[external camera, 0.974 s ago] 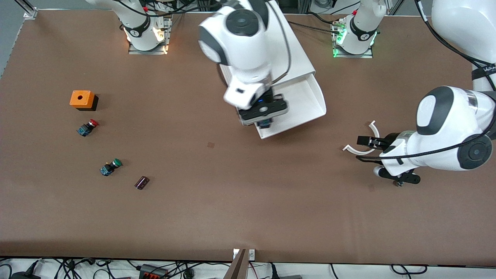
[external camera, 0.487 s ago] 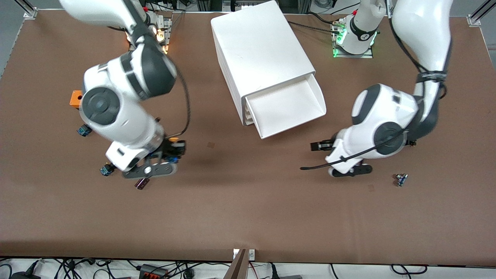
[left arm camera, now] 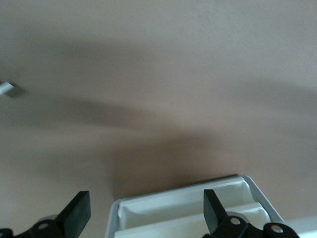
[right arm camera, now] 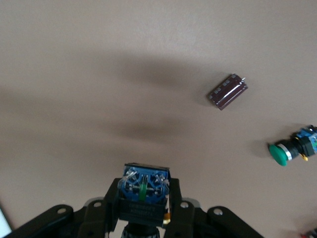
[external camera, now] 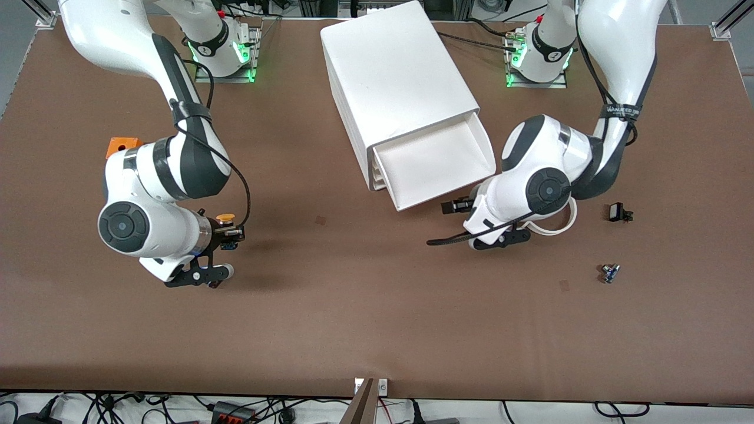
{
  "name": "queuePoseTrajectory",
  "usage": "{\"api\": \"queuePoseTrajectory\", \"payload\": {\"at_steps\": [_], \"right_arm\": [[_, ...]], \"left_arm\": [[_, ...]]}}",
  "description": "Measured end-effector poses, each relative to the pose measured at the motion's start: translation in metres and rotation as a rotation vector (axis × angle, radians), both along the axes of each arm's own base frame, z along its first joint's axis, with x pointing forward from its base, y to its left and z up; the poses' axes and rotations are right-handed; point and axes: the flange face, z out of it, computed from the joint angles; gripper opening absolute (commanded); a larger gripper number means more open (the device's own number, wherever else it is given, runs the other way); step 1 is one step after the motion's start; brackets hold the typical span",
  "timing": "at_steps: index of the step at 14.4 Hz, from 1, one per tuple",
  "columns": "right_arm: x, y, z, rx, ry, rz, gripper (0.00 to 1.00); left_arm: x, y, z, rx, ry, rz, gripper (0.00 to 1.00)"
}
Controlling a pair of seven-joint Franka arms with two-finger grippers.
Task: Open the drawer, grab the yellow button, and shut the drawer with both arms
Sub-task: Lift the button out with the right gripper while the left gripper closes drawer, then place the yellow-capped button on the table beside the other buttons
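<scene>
Clamping button [external camera: 225, 219], right tool [external camera: 231, 232] is seen lower left of front view, over counter [external camera: 365, 306]. Left tool [external camera: 452, 206], fingers apart, is held by open drawer [external camera: 433, 165], frame centre.

Top drawer [external camera: 436, 165] stands open; orange-capped button [external camera: 225, 221] held in right hand [external camera: 231, 231].

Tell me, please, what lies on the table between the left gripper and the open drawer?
Nothing: in the left wrist view, the open left gripper looks straight at the drawer, with mostly bare table around it.
</scene>
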Motion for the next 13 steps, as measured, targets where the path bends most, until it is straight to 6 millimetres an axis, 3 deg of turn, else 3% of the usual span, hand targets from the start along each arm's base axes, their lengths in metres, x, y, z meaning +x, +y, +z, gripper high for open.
{"api": "queuePoseTrajectory", "payload": {"at_steps": [4, 7, 13], "right_arm": [[-0.007, -0.026, -0.046, 0.028, 0.022, 0.129, 0.00], [-0.018, -0.041, -0.074, 0.042, 0.030, 0.185, 0.00], [-0.055, -0.039, -0.130, 0.051, -0.026, 0.199, 0.00]], "left_arm": [[-0.043, -0.036, -0.004, 0.004, 0.028, 0.001, 1.00], [-0.065, -0.049, -0.006, 0.005, 0.062, 0.001, 1.00], [-0.095, -0.062, -0.009, -0.007, 0.109, -0.033, 1.00]]}}
